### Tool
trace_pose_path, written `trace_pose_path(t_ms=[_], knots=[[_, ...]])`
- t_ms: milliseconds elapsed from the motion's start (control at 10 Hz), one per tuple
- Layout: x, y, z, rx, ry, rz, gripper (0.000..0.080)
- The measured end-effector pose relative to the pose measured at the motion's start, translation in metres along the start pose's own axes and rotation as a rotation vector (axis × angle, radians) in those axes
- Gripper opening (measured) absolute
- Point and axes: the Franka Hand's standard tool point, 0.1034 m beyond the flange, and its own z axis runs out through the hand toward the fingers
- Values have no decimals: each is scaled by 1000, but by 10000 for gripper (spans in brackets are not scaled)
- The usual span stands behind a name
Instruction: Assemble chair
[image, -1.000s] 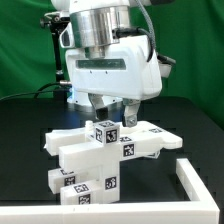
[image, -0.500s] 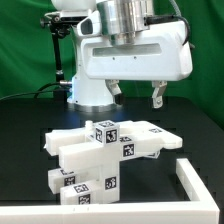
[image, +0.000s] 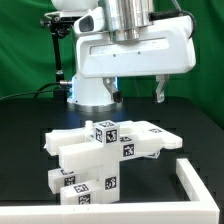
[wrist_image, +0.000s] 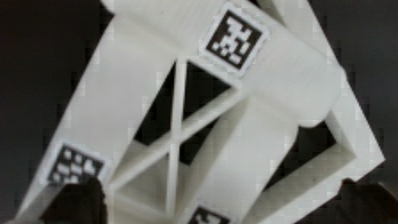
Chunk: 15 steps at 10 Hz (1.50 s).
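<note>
The chair (image: 105, 150) is a cluster of white matte blocks and bars with black-and-white tags, lying joined on the black table in the middle of the exterior view. My gripper (image: 137, 95) hangs above it, open and empty, with its fingers (image: 160, 92) well clear of the top tag. In the wrist view the chair (wrist_image: 196, 110) fills the picture with crossing bars and tags. My gripper (wrist_image: 222, 212) shows only as dark fingertips (wrist_image: 80, 205) wide apart at the edge, with nothing between them but the chair below.
A white L-shaped rail (image: 195, 178) lies on the table at the exterior view's lower right. The arm's base (image: 90, 95) stands behind the chair, with a green backdrop behind it.
The gripper has moved sideways above the chair. The chair has stayed in place.
</note>
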Motion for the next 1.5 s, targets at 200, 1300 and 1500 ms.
trace_pose_path(t_ms=[200, 1300, 1500], knots=[[-40, 7, 11, -22, -21, 1, 649], [-78, 3, 43, -32, -53, -23, 649], [-78, 4, 46, -30, -46, -29, 649]])
